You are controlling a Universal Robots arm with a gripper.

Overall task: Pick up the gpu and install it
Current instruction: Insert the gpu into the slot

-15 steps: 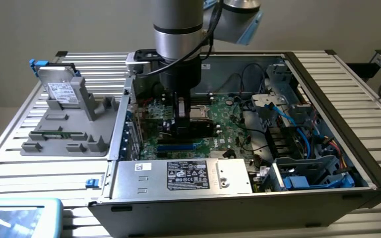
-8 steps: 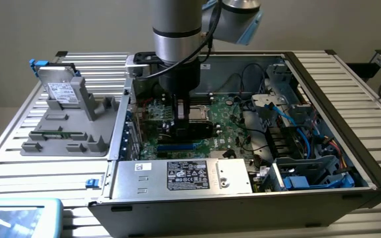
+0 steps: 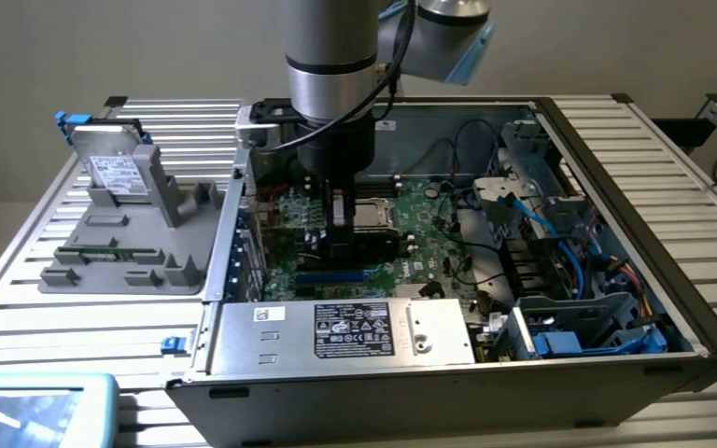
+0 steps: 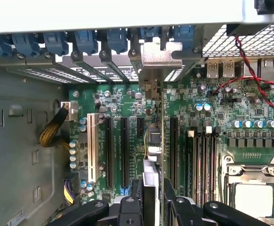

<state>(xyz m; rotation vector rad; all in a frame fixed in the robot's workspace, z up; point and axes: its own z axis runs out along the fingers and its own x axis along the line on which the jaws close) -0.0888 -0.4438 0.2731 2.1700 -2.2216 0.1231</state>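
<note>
The gpu point(image 3: 366, 246) hangs upright inside the open computer case point(image 3: 608, 140), low over the green motherboard point(image 3: 428, 224). My gripper point(image 3: 344, 231) is shut on it from above. In the wrist view the card point(image 4: 151, 165) is seen edge-on between my two black fingers point(image 4: 137, 190). It runs over the board between the expansion slots point(image 4: 126, 150). Its silver end bracket point(image 4: 159, 55) stands at the case's rear slot openings, among the blue latches point(image 4: 115, 40). I cannot tell whether the card's edge touches a slot.
A grey fixture point(image 3: 134, 271) on the exterior view's left carries a silver hard drive point(image 3: 119, 173) and a narrow green memory stick point(image 3: 112, 252). In the case are the power supply point(image 3: 346, 331), the processor socket point(image 4: 254, 197), red and black wires point(image 4: 254, 75) and a blue drive cage point(image 3: 583, 322).
</note>
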